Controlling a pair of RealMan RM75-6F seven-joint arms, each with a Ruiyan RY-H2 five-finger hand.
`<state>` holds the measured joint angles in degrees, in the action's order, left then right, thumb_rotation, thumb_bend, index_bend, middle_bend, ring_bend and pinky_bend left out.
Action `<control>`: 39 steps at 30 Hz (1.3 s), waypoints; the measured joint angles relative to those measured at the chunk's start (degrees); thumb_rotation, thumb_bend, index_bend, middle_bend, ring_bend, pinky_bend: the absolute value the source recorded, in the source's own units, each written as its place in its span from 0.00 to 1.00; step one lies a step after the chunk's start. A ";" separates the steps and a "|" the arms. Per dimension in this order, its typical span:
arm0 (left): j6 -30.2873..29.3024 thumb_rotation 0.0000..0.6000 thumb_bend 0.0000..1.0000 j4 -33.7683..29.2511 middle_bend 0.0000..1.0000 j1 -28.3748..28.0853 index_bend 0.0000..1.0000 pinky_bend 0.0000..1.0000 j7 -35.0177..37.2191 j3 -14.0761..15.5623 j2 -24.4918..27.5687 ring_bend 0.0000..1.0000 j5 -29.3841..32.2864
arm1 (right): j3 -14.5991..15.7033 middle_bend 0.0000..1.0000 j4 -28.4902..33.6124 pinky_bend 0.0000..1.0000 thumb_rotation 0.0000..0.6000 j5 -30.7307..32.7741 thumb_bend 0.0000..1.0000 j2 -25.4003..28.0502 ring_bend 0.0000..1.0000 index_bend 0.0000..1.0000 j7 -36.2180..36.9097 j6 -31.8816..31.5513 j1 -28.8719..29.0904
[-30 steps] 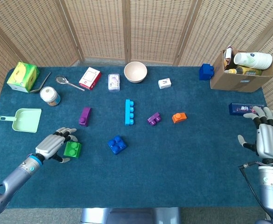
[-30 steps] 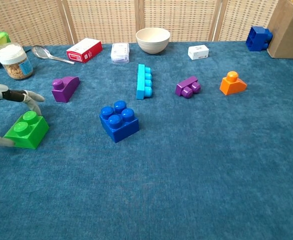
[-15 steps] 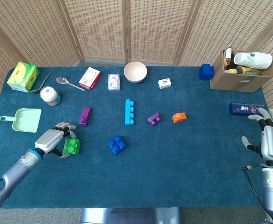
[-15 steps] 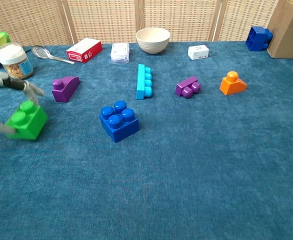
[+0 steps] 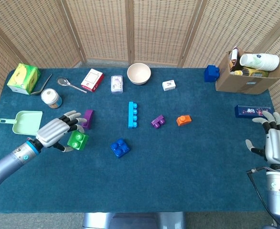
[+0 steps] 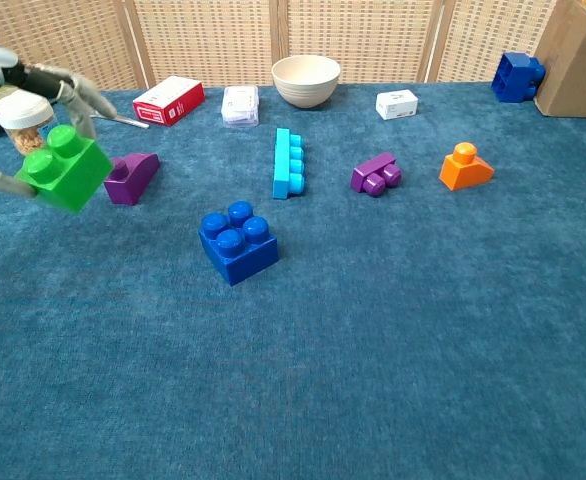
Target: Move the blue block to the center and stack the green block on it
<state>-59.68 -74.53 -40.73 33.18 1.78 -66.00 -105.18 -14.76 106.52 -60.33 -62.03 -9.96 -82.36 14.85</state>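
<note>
My left hand [image 5: 56, 132] holds the green block [image 5: 77, 140] in the air above the table's left side; the chest view shows the green block [image 6: 63, 170] lifted, with fingers [image 6: 68, 88] and thumb at its sides. The blue block [image 5: 120, 148] sits on the cloth a little right of it, near the table's middle, also seen as the blue block [image 6: 238, 241] in the chest view. My right hand [image 5: 275, 143] rests at the far right edge, fingers spread and empty.
A purple block [image 5: 87, 118], a cyan long brick [image 5: 132, 114], a second purple block [image 5: 157, 121] and an orange block [image 5: 183, 120] lie behind the blue block. A green dustpan [image 5: 27, 122], jar [image 5: 50, 98], bowl [image 5: 139, 73] and cardboard box [image 5: 247, 78] stand further off.
My left hand closed on the green block, lifted it off the cloth and carried it up and slightly right. The right hand barely shifted.
</note>
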 measured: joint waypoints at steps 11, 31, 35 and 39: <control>-3.27 1.00 0.28 2.90 0.18 -5.63 0.45 0.00 3.24 1.73 -0.87 0.03 -4.12 | -0.45 0.16 0.59 0.00 1.00 -0.15 0.23 0.31 0.00 0.29 0.77 -1.24 -1.39; 0.46 1.00 0.28 11.15 0.18 -15.14 0.46 0.00 9.75 3.83 -11.69 0.03 -4.66 | -1.36 0.15 -0.05 0.00 1.00 1.85 0.23 0.93 0.00 0.28 1.38 -1.58 -3.21; 0.42 1.00 0.28 12.75 0.17 -16.29 0.46 0.00 11.07 4.56 -13.33 0.03 -4.43 | -1.55 0.15 -0.23 0.00 1.00 1.93 0.23 0.84 0.00 0.28 1.19 -1.52 -3.24; 0.29 1.00 0.28 13.69 0.17 -17.21 0.46 0.00 11.74 5.22 -14.31 0.03 -4.27 | -1.70 0.15 -0.43 0.00 1.00 2.03 0.23 0.78 0.00 0.28 1.27 -1.34 -3.27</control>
<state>-59.39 -60.84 -57.94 44.92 7.00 -80.31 -109.45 -16.46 106.09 -58.30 -61.24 -8.69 -83.71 11.58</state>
